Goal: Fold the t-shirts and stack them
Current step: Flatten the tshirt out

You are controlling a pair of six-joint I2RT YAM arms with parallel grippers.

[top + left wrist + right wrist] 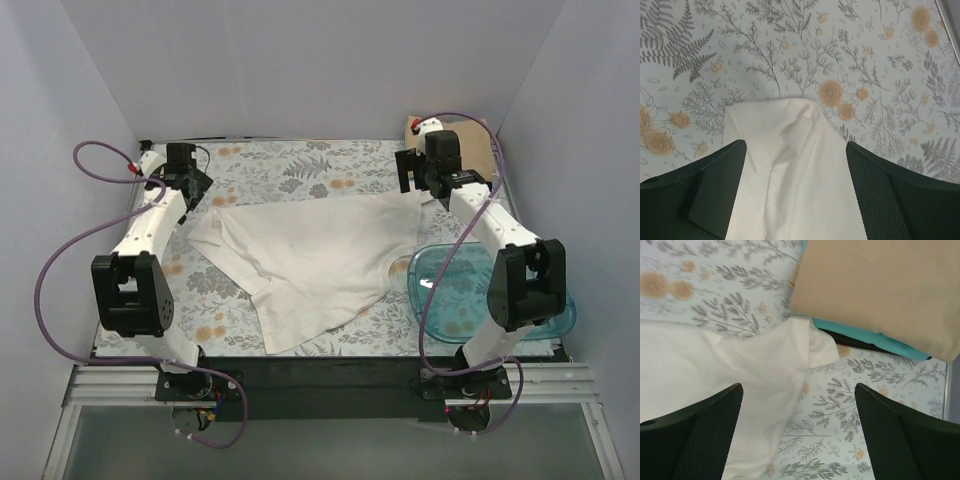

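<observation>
I see the plain off-white cloth t-shirt (310, 265) lying spread, rumpled and askew mid-table, sleeves toward both far corners. The left gripper (795, 165) and right gripper (797, 405) each hang over a sleeve, jaws apart.

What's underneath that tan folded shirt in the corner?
A teal shirt and a black shirt peek out beneath the tan shirt. Only their edges show; the rest is covered.
</observation>
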